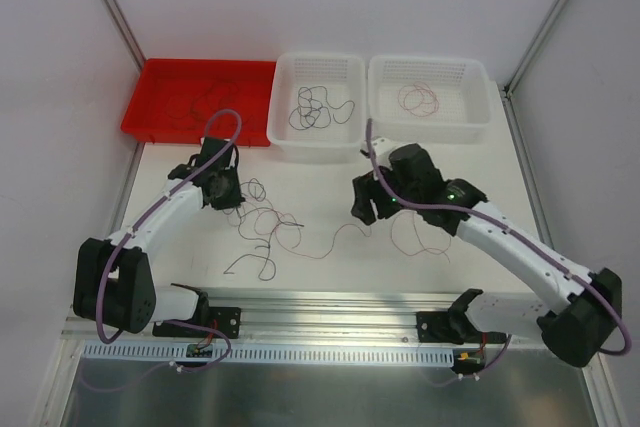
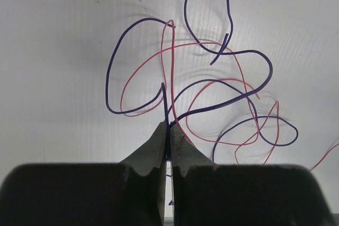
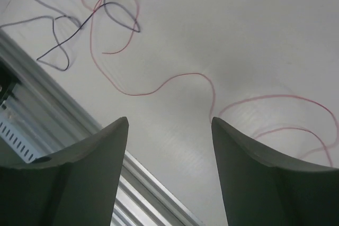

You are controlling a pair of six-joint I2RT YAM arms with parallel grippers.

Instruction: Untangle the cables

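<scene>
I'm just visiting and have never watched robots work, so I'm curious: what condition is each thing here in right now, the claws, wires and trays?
Left gripper: shut, pinching a purple wire.
Right gripper: open, holding nothing; a loose red wire lies beneath.
Wire tangle: knotted, purple and red strands crossing.
Red tray: holds dark wires.
Middle basket: holds black wires.
Right basket: holds red wires.

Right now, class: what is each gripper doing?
Left gripper: closed on a dark purple cable.
Right gripper: open, holding nothing.
</scene>
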